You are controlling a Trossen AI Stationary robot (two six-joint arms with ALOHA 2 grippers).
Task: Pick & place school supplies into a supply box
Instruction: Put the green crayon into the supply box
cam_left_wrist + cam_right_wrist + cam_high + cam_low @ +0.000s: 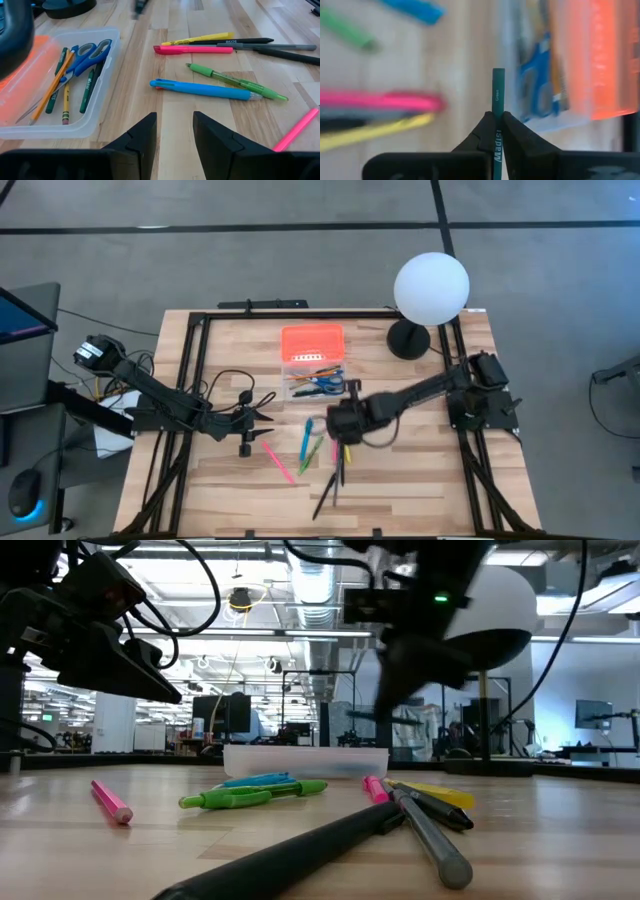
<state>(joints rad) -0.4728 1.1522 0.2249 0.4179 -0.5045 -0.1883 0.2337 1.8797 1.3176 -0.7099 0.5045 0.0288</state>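
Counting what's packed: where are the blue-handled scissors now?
The blue-handled scissors lie inside the clear plastic box, beside pencils, in the left wrist view; table centre from above.

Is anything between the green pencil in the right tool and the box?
Nothing visible. The right tool grips the green pencil above the table, and the open box lies just beyond it with bare wood between.

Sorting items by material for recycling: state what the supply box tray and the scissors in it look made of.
Supply box tray: looks like clear, glossy plastic; the wood and the contents show through its walls. Scissors: handles look like smooth blue plastic, with molded finger loops; the blades are mostly hidden among pencils, probably metal.
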